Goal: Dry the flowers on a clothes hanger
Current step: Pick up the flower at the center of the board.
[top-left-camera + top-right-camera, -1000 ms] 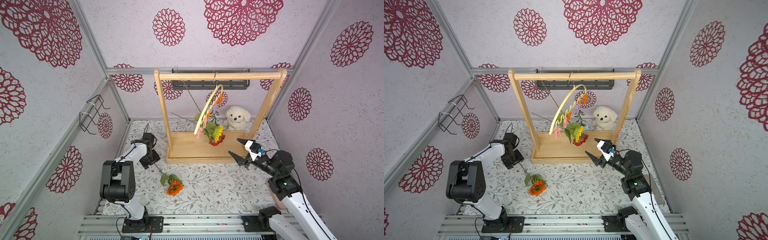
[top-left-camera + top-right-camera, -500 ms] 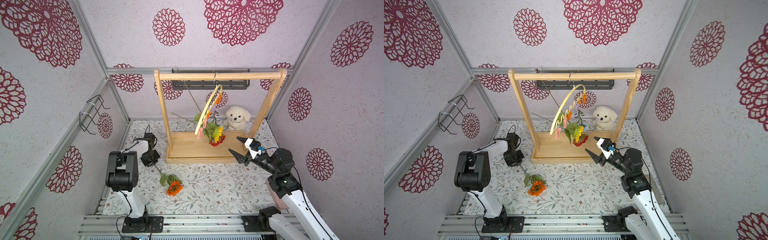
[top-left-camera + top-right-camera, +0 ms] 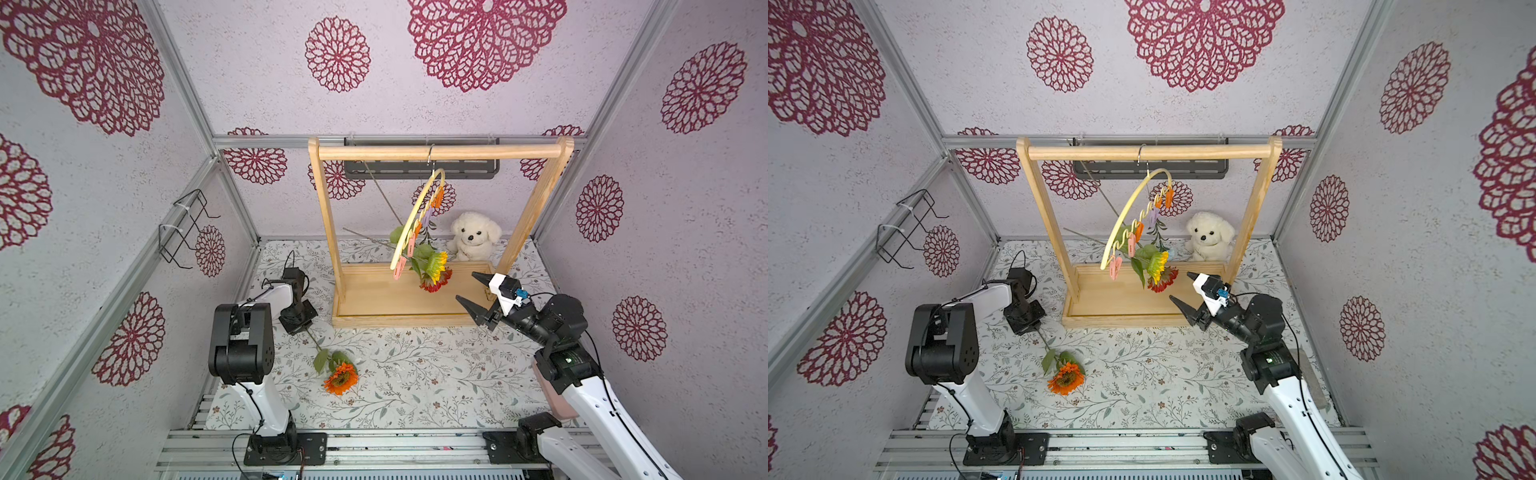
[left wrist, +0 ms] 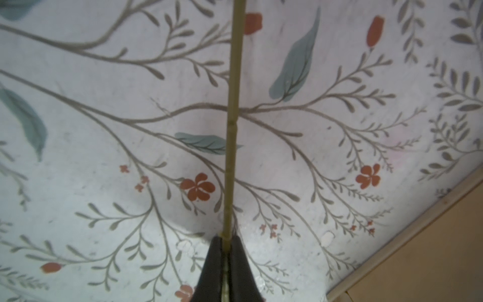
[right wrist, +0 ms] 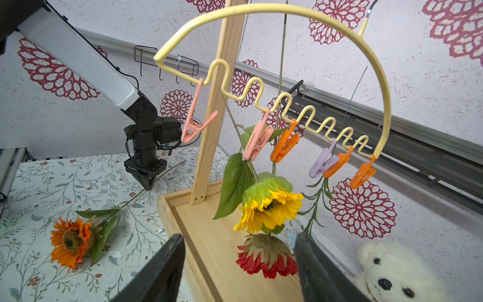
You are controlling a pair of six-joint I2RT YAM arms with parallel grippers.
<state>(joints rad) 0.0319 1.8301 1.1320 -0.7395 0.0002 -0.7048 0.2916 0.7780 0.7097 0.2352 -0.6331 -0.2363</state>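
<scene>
An orange flower (image 3: 340,377) (image 3: 1065,377) (image 5: 70,240) lies on the patterned table, left of centre. My left gripper (image 3: 305,328) (image 3: 1034,328) (image 4: 226,239) points down at the middle of its stem (image 4: 231,130) and is shut on it. The pale yellow clothes hanger (image 3: 415,216) (image 3: 1129,208) (image 5: 366,52) hangs from the rack's top bar. A yellow sunflower (image 3: 436,264) (image 5: 269,209) and a red bloom (image 3: 436,284) (image 5: 266,261) dangle head-down from its pins. My right gripper (image 3: 467,286) (image 3: 1180,286) (image 5: 239,235) stands open and empty, just right of those blooms.
The wooden rack (image 3: 440,151) with its tray base stands at the back middle. A white plush dog (image 3: 471,237) sits behind the base on the right. A wire basket (image 3: 183,228) hangs on the left wall. One pink pin (image 5: 193,123) on the hanger's end holds nothing.
My left gripper has closed on the orange flower's stem, and the left arm's upper part has swung slightly toward the back. The right arm barely moved.
</scene>
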